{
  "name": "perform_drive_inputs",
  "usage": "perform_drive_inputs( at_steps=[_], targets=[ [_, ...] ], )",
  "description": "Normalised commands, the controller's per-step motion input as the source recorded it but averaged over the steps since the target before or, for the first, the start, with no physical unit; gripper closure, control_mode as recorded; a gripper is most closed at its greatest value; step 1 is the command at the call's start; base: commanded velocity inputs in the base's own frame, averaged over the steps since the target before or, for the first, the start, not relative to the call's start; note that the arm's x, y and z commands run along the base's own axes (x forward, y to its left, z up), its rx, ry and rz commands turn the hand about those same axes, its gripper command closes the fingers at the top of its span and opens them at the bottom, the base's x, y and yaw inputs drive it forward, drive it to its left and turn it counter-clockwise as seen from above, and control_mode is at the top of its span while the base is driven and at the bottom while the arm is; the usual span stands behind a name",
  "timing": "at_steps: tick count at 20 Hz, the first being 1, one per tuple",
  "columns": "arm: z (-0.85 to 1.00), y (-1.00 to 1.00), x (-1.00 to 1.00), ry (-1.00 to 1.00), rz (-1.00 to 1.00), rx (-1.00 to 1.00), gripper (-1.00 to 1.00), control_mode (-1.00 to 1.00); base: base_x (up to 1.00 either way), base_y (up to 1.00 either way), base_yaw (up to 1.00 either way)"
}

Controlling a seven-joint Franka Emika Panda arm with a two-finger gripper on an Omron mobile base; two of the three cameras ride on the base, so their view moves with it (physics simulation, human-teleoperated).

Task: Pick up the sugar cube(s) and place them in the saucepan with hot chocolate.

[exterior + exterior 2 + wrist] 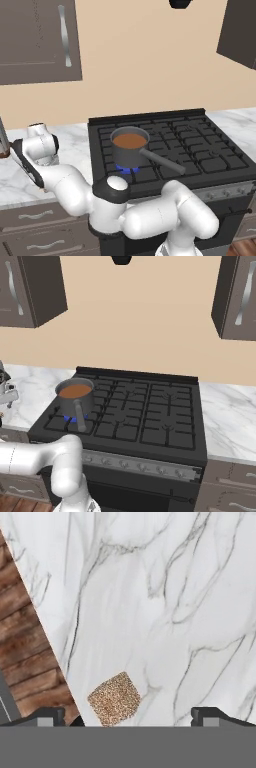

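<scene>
The gripper (pixel 128 714) stands wide, its two dark tips spread apart with nothing gripped between them. The sugar cube (pixel 114 699) lies on the white counter (pixel 165 612) nearer one tip than the other, close to the counter's edge, beyond which wood floor (pixel 25 657) shows. It looks light, rigid and grainy — likely to crumble if squeezed hard — so a gentle pinch on two opposite flat faces, centred, seems best. The saucepan (pixel 129 148), brown liquid inside, sits on the stove (pixel 175 145) over a blue flame, well apart from the cube — its handle points toward the stove's front.
</scene>
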Motion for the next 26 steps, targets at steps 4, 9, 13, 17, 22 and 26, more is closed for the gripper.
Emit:
perform_drive_inputs(
  at_steps=[4, 9, 13, 17, 22, 26],
  targets=[
    [-0.14, 0.02, -0.02, -0.04, 0.0, 0.0, -1.0, -1.0, 0.0, 0.0, 0.0],
    [-0.14, 0.0, -0.15, -0.05, 0.0, 0.0, -1.0, -1.0, 0.0, 0.0, 0.0],
    [-0.1, 0.0, -0.1, -0.03, 0.0, 0.0, -1.0, -1.0, 0.0, 0.0, 0.0],
    [-0.09, 0.0, -0.03, -0.02, 0.0, 0.0, -1.0, -1.0, 0.0, 0.0, 0.0],
    [-0.08, 0.0, 0.0, -0.04, 0.0, 0.0, -1.0, -1.0, 0.0, 0.0, 0.0],
    [-0.08, 0.0, 0.0, -0.03, 0.0, 0.0, -1.0, -1.0, 0.0, 0.0, 0.0]
  ],
)
